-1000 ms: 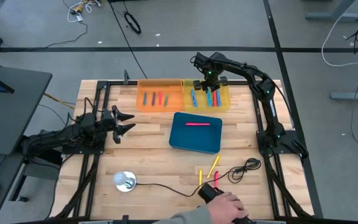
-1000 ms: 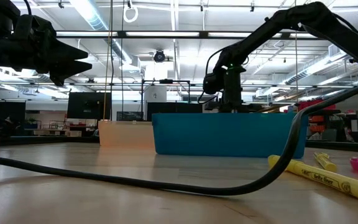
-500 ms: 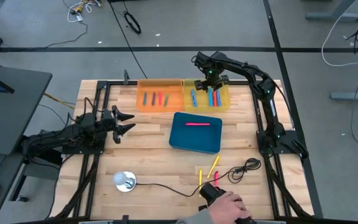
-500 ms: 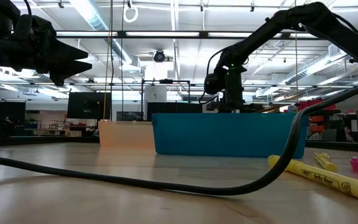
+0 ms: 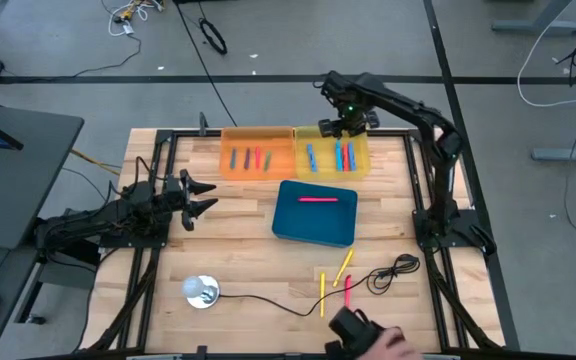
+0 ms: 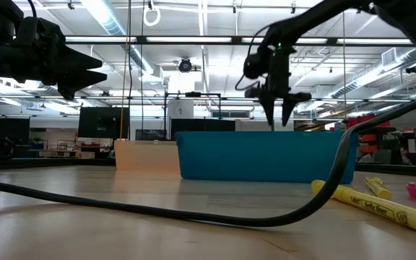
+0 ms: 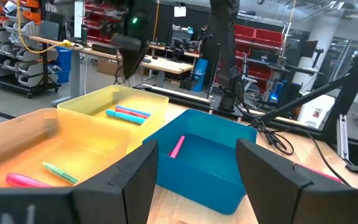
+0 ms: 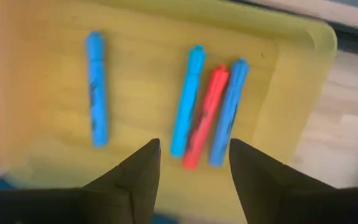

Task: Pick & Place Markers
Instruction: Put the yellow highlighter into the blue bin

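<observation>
Markers lie in three containers. The yellow bin (image 5: 333, 155) holds three blue markers and a red one (image 8: 202, 118). The orange bin (image 5: 248, 155) holds several, and the blue tray (image 5: 315, 213) has one pink marker (image 5: 316, 199). Two yellow markers (image 5: 343, 265) and a red one (image 5: 348, 288) lie loose near the table's near edge. My right gripper (image 5: 346, 125) (image 8: 193, 144) hovers open above the yellow bin's far side, fingers pointing down (image 6: 279, 112). My left gripper (image 5: 208, 197) (image 7: 197, 149) waits open at the table's left, above the table.
A black cable (image 5: 268, 298) runs along the near part of the table from a round silver object (image 5: 201, 291) to a coil (image 5: 393, 270). A person's hand with a black object (image 5: 363, 335) is at the near edge. Bare wood lies between the left gripper and the blue tray.
My right gripper has risen from inside the yellow bin to well above it and shifted a little toward the table's far edge. The person's hand has drawn back toward the near edge.
</observation>
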Robot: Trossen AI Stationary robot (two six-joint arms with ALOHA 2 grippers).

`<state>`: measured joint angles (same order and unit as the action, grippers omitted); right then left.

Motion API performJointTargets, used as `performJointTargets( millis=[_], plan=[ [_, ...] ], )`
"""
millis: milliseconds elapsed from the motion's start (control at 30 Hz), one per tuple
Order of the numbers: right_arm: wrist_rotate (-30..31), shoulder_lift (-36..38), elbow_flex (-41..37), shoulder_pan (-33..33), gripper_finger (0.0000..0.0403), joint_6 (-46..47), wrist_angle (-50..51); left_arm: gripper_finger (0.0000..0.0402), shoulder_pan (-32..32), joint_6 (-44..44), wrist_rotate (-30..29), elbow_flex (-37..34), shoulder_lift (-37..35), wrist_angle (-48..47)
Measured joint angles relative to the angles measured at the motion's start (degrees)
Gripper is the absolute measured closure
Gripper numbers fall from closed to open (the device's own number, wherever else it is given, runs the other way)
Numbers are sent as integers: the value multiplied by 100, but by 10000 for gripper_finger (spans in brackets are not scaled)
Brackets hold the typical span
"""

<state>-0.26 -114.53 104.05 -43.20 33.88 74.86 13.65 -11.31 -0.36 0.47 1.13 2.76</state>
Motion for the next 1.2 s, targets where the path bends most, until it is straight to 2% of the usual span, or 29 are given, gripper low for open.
performJointTargets(
  millis=[300, 500, 767, 900, 1200],
  plan=[
    [-19, 754, 0, 514, 213, 437, 254, 179, -2, 4, -2, 0, -2, 0],
    [-26, 888, 0, 886, 213, 852, 420, 179, -2, -2, -2, 0, -2, 0],
    [20, 891, 0, 1012, 213, 1033, 438, 179, -1, -2, 0, 0, -1, -2],
    [244, 891, 0, 1407, 213, 1195, 580, 179, 0, -2, 0, 0, -2, -2],
    [273, 891, -2, 2356, 213, 1882, 772, 179, -2, 2, -2, 0, -2, -2]
  ],
)
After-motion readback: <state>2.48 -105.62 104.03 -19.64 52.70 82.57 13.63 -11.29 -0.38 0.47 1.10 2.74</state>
